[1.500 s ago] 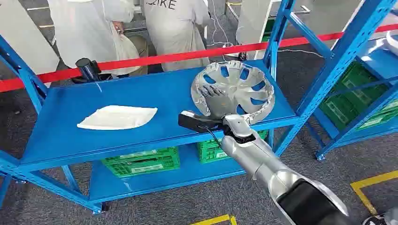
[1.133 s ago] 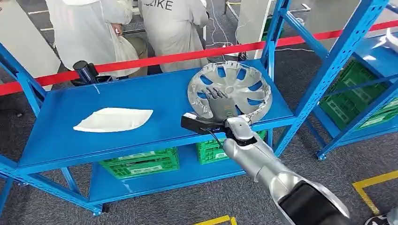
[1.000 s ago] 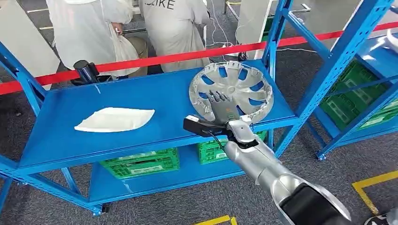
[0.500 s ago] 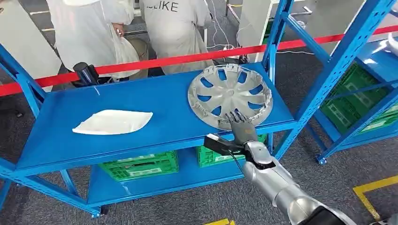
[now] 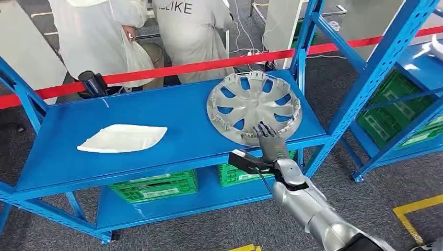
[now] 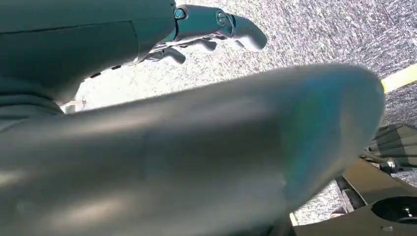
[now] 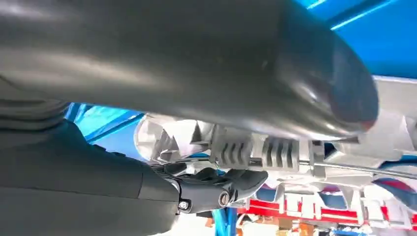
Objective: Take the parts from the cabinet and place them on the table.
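Head view: the hubcap (image 5: 254, 107) lies flat, hollow side up, on the blue shelf (image 5: 62, 141), at the end nearest the shelf's right post, its near rim reaching almost to the shelf's front edge. Well apart from it on the shelf lies a white panel (image 5: 123, 138). The right hand (image 5: 270, 141) is at the hubcap's near rim, fingers stretched out and slightly apart, tips over or on the rim; it grips nothing, and I cannot tell if they touch. In the right wrist view the clip-lined rim (image 7: 255, 150) runs just beyond the dark fingers (image 7: 231, 182). The left hand (image 6: 211, 29) hangs over the floor, fingers loosely apart and empty.

The hubcap looks like thin moulded plastic: light and fairly stiff, but wide, so one hand will feel it tip. Its painted face is probably slick. The small clips could snap. Best hold, I judge, is a pinch across the rim or fingers through a spoke opening.
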Available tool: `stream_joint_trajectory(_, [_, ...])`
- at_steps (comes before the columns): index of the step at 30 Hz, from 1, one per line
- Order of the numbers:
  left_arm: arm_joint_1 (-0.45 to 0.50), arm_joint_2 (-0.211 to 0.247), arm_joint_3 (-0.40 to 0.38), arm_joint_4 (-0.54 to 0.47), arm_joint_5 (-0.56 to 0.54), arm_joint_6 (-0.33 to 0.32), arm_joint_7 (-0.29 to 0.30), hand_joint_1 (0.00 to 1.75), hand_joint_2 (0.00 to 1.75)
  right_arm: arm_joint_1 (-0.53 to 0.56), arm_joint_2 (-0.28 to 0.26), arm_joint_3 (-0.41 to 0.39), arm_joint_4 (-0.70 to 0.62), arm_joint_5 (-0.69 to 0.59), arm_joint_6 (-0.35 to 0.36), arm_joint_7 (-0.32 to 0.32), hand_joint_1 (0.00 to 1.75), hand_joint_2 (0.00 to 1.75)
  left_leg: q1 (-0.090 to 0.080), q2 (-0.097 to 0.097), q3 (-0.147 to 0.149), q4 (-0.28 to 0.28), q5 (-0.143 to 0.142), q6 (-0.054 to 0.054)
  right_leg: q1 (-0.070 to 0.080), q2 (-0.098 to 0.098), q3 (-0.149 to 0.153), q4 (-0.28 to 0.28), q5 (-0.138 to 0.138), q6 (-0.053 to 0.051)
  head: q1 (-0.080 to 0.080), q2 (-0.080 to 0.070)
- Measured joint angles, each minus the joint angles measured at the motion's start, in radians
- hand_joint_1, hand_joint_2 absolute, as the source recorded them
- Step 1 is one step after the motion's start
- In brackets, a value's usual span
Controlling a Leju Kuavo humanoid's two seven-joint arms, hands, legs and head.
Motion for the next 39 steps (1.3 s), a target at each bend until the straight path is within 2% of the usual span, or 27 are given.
stream_joint_trajectory(5, [0.007,0.0,0.007,0.001,0.001,0.0,-0.005,0.0,0.0,0.072,-0.017,-0.051,-0.062,0.027,-0.009,0.003,0.0,0.0,-0.002,-0.003,0.006,0.001,-0.005,0.004,0.0,-0.002,0.011,-0.005,-0.003,0.005,0.0,0.0])
stream_joint_trajectory(12, [0.007,0.0,0.019,0.001,0.005,0.002,-0.011,0.0,0.0,0.091,-0.022,-0.088,-0.089,0.056,-0.003,-0.009,0.0,0.0,-0.003,-0.004,0.008,0.004,-0.008,0.008,0.0,-0.003,0.017,-0.008,-0.003,0.008,0.0,0.0])
stream_joint_trajectory(17, [0.01,0.0,0.023,0.001,0.005,0.002,-0.014,0.0,0.0,0.099,-0.023,-0.109,-0.101,0.091,-0.055,0.004,0.0,0.0,-0.005,-0.004,0.007,0.005,-0.008,0.01,-0.002,-0.003,0.016,-0.008,-0.002,0.01,0.0,0.0])
stream_joint_trajectory(21, [0.012,0.0,0.023,0.001,0.005,0.005,-0.014,0.0,0.0,0.095,-0.033,-0.127,-0.122,0.098,-0.07,-0.008,0.0,0.0,-0.005,-0.004,0.006,0.005,-0.008,0.01,-0.003,-0.003,0.015,-0.008,-0.002,0.01,0.0,0.0])
stream_joint_trajectory(30, [0.004,-0.002,0.023,0.001,-0.008,0.005,-0.006,0.0,0.0,-0.027,-0.055,-0.143,-0.144,0.127,-0.024,-0.008,0.0,0.0,-0.005,-0.003,0.005,0.006,-0.008,0.01,-0.003,-0.002,0.013,-0.008,-0.001,0.011,0.0,0.0])
stream_joint_trajectory(35, [0.002,-0.004,0.023,0.001,-0.008,0.005,0.002,0.0,0.0,-0.073,-0.065,-0.149,-0.144,0.13,-0.021,-0.013,0.0,0.0,-0.006,-0.004,0.005,0.006,-0.008,0.01,-0.003,-0.002,0.013,-0.008,-0.001,0.011,0.0,0.0])
stream_joint_trajectory(39, [0.003,-0.005,0.023,0.001,-0.008,0.005,0.002,0.0,0.0,-0.125,-0.078,-0.152,-0.127,0.103,-0.011,-0.038,0.0,0.0,-0.006,-0.004,0.004,0.006,-0.008,0.01,-0.003,-0.002,0.013,-0.008,-0.001,0.011,0.0,0.0])
